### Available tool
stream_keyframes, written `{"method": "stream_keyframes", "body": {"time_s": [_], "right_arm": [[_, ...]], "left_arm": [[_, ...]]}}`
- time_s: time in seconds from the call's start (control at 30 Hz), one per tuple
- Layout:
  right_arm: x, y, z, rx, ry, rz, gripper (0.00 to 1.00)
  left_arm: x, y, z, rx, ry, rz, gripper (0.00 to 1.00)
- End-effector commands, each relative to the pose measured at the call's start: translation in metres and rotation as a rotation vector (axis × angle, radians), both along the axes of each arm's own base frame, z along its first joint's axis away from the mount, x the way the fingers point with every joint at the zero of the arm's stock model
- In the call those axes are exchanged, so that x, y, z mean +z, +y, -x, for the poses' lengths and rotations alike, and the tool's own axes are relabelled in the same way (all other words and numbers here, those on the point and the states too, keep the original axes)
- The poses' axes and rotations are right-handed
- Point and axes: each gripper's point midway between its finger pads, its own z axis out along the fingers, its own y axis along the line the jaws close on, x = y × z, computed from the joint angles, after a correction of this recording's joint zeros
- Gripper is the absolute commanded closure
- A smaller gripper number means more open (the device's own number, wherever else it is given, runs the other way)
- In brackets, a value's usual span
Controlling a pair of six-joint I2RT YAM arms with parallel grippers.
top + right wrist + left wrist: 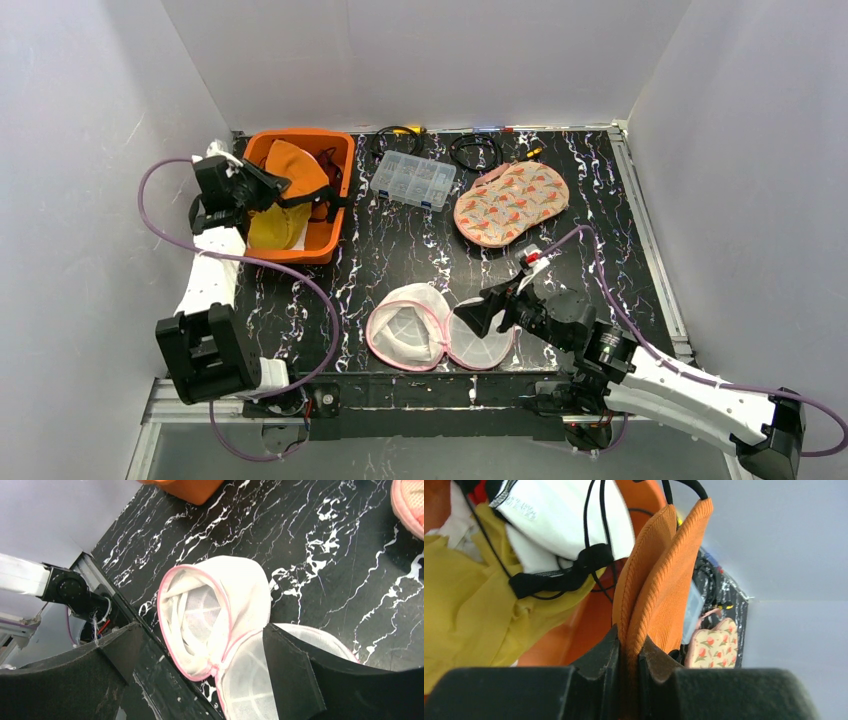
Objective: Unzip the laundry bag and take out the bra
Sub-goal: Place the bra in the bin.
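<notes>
The left gripper [629, 652] is pinching the orange bra [664, 580], its fingers [601, 655] closing down until only the folded ribbed fabric is sitting between them. It is holding the bra up over the orange bin [325, 243] at the far left of the table [400, 255]. The cups are rising above the fingertips and a black strap is looping off the top. Below them a yellow cloth [469, 605] is lying in the bin, with a white garment [559, 515] showing beside it.

The laundry bag [440, 325] is lying near the table's front edge, well apart from the bra, unzipped, its pink-trimmed halves spreading open. The right gripper [205, 650] is hovering right over the bag's right half, fingers spread wide and gripping nothing. No fingertip is brushing the mesh.
</notes>
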Motion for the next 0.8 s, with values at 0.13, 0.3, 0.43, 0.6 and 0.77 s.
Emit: {"method": "stream_keyframes", "body": {"time_s": [0.13, 0.3, 0.43, 0.6, 0.77], "right_arm": [[-0.004, -0.003, 0.007, 0.016, 0.011, -0.04, 0.03], [-0.014, -0.002, 0.01, 0.026, 0.034, -0.037, 0.03], [-0.019, -0.004, 0.011, 0.023, 0.042, -0.038, 0.04], [-0.016, -0.007, 0.009, 0.013, 0.024, -0.032, 0.04], [-0.005, -0.013, 0.005, -0.007, -0.016, -0.005, 0.03]], "left_arm": [[-0.027, 0.012, -0.006, 0.008, -0.048, -0.036, 1.0], [-0.045, 0.029, -0.003, 0.081, -0.012, -0.074, 1.0], [-0.067, 0.05, 0.006, 0.171, 0.084, -0.093, 1.0], [-0.094, 0.051, 0.015, 0.175, 0.174, -0.069, 1.0], [-0.124, 0.048, 0.03, 0.2, 0.276, -0.033, 0.99]]}}
